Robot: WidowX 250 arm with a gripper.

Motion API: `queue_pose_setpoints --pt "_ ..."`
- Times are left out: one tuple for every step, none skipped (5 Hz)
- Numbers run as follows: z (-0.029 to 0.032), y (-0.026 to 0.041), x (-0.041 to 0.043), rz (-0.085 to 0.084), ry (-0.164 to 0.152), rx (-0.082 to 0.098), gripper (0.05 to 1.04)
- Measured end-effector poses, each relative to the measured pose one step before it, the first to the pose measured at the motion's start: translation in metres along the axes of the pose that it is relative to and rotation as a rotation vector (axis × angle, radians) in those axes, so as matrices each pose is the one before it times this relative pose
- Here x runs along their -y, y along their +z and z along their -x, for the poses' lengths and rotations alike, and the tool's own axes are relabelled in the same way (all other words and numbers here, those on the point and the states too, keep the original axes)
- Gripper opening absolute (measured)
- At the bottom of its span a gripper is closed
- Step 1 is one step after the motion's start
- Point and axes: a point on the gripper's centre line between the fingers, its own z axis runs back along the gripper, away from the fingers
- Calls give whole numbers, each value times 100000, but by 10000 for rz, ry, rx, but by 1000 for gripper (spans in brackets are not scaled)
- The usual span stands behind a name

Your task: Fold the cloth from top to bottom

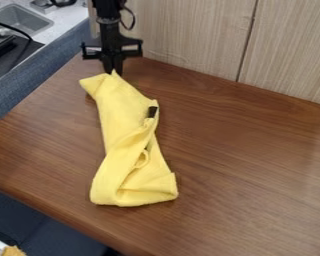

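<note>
Pinching the cloth's point(128, 120) top peak, my fingers point(114, 69) closed w/ fabric btwn; rest lies on desk point(239, 165) twd 6 o'clock, long axis approx 12–6, so fold shd go 6-ward

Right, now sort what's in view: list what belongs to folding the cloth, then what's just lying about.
For the job:
- yellow cloth, stretched out with uneven folds on the brown wooden table
- black robot hand, at the cloth's far end

Just lying about:
- grey sink, upper left
- black cable beside it
- orange-yellow item, lower left corner, too cut off to name
</note>
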Motion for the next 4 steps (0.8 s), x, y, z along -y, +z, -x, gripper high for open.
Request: queue_pose_setpoints --pt "-236 2488 541 24 -225 608 64" --pt "265 2979 1564 58 -497 690 64" --pt "1088 2327 1565 77 -542 463 64" --pt "1936 1991 2516 170 -878 375 63"
